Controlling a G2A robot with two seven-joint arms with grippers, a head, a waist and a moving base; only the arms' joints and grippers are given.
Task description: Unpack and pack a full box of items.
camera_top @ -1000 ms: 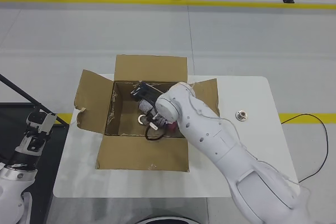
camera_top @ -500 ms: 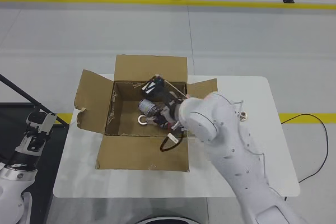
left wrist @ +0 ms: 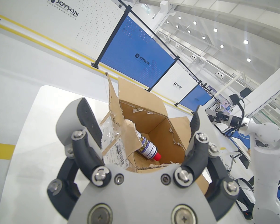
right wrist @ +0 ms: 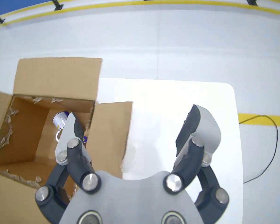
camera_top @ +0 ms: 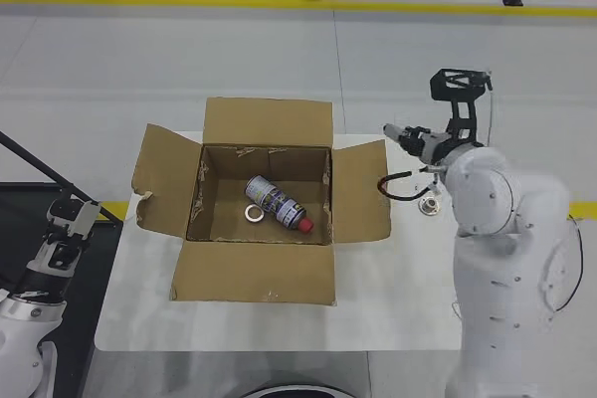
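A spray can (camera_top: 276,201) is laid on its side inside the open cardboard box (camera_top: 269,121), with a metal ring (camera_top: 252,212) just beside it at 8 o'clock. The right gripper (right wrist: 134,117) is held at 2 o'clock from the box, jaws spread wide, nothing gripped. The left gripper (left wrist: 140,110) is seen likewise wide open and empty, off the table (camera_top: 139,298) at 9 o'clock.

Your top camera looks straight down on the table (camera_top: 398,298). The left wrist camera looks in low from 8 o'clock, the right down from 2 o'clock; all share the box (camera_top: 254,271).
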